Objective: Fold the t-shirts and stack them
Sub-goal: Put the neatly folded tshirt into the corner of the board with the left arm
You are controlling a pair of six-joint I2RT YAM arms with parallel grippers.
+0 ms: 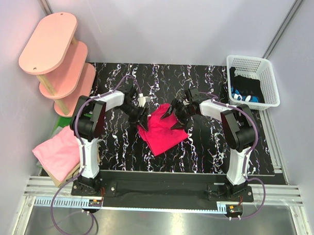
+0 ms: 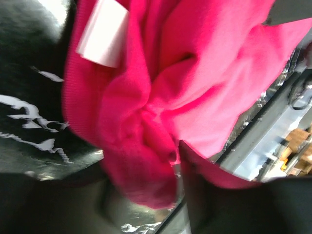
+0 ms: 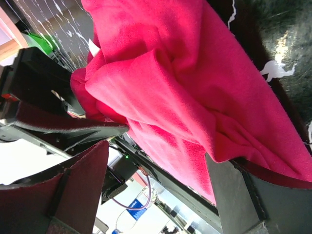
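A crimson-pink t-shirt (image 1: 161, 130) lies crumpled and partly folded at the table's middle. My left gripper (image 1: 141, 118) is at its left edge. In the left wrist view a bunched fold of the shirt (image 2: 146, 146), near its white tag (image 2: 102, 34), sits between the half-spread jaws of that gripper (image 2: 146, 200); a strip of table shows beside the fold. My right gripper (image 1: 175, 120) is at the shirt's far right edge, open wide (image 3: 156, 195), with the cloth (image 3: 195, 97) lying across one finger (image 3: 239, 195). A light pink t-shirt (image 1: 57, 150) lies folded at the left, off the table.
Pink oval shelves (image 1: 56, 57) stand at the back left. A white basket (image 1: 254, 79) holding dark and blue items sits at the back right. The black marbled table (image 1: 207, 150) ends in a metal rail at the front. A tan layer (image 1: 62, 177) shows under the light pink shirt.
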